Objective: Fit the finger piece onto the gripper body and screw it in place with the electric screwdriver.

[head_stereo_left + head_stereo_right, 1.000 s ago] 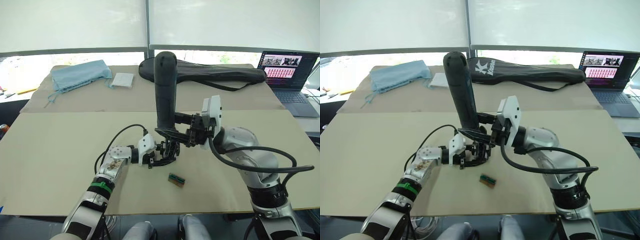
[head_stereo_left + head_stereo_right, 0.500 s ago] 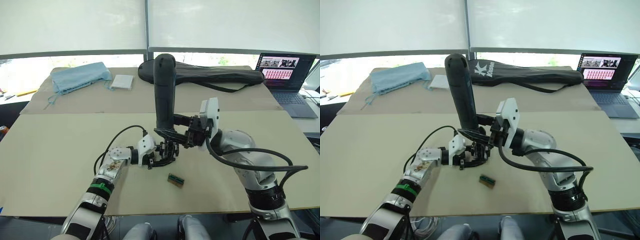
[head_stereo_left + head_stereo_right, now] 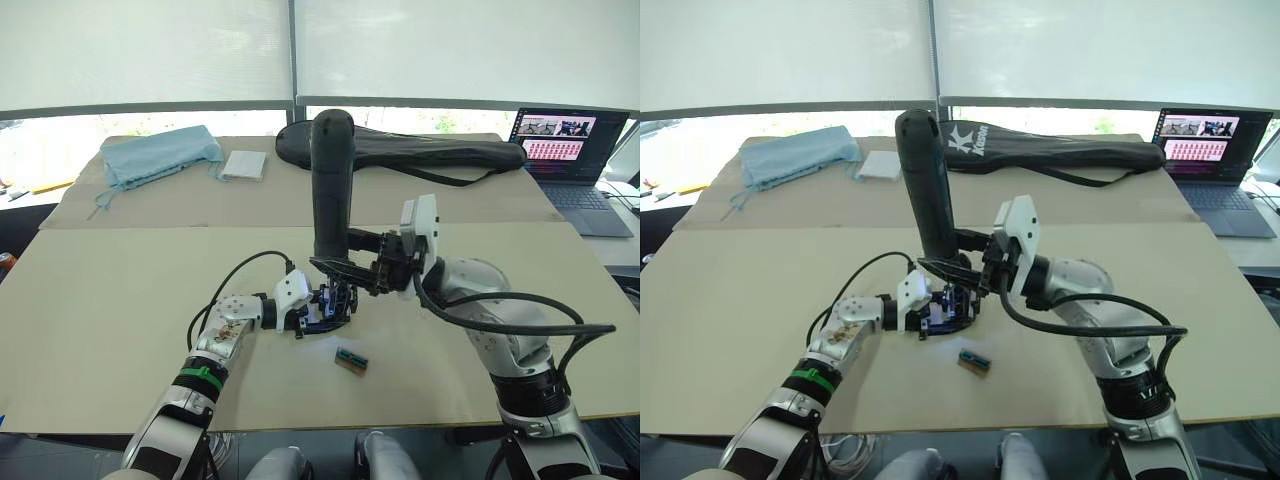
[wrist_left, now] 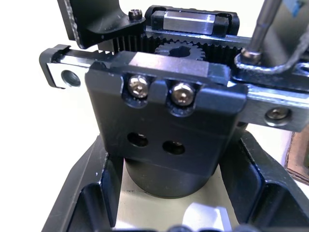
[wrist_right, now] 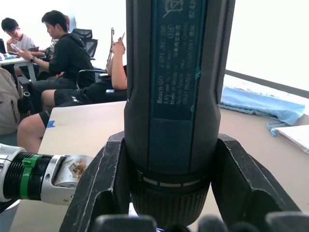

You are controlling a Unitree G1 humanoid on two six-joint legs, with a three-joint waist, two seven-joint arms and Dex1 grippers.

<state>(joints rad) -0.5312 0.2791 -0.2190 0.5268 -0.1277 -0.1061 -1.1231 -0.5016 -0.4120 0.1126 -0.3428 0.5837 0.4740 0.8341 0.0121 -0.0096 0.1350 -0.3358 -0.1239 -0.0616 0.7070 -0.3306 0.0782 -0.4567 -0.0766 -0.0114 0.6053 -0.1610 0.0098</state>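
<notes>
Electric screwdriver (image 3: 332, 185) clamped upright, right gripper (image 3: 372, 272) | left gripper (image 3: 325, 309) grips gripper body (image 4: 169, 130) | beige table (image 3: 120, 300)

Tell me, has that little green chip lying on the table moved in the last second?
No. The green chip lies in the same place on the table, just in front of the left tool.

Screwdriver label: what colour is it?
Dark teal on the black electric screwdriver, clearest in the right wrist view.

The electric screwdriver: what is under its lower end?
Under the electric screwdriver, which the right claw grips upright, sits the gripper body, held by the left claw. Its thin bit reaches a screw; the table beneath is covered.
</notes>
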